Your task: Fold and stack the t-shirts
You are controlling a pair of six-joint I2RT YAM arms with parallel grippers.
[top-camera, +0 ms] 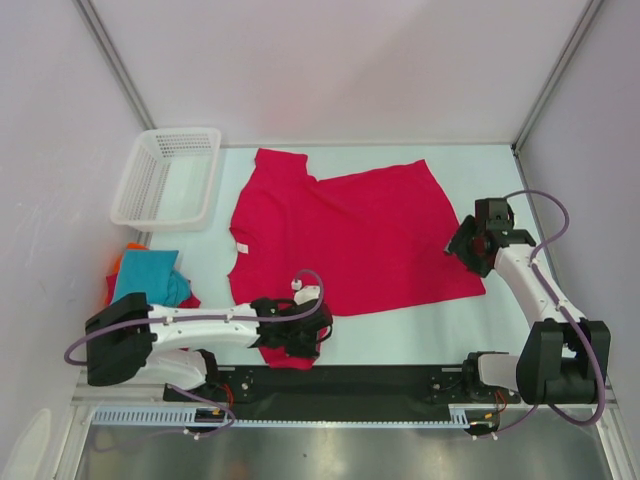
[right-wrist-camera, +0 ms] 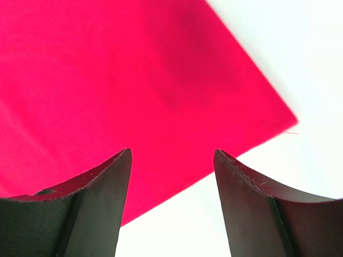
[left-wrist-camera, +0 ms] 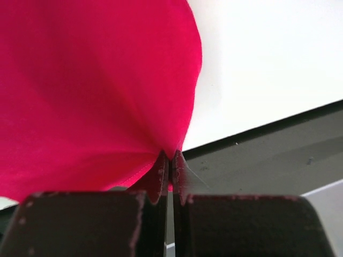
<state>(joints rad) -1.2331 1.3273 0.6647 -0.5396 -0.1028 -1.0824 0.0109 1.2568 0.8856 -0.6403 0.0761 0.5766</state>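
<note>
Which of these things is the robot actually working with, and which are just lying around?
In the job: crimson t-shirt, pinched by the left end effector.
Lying about: white mesh basket; teal t-shirt.

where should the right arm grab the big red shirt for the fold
Probably best to grip the crimson t-shirt at its hem, the straight edge on the right, where the cloth lies flat. Bring the open right gripper in low from the right so its fingers straddle that edge. The left gripper pinches the near sleeve.
</note>
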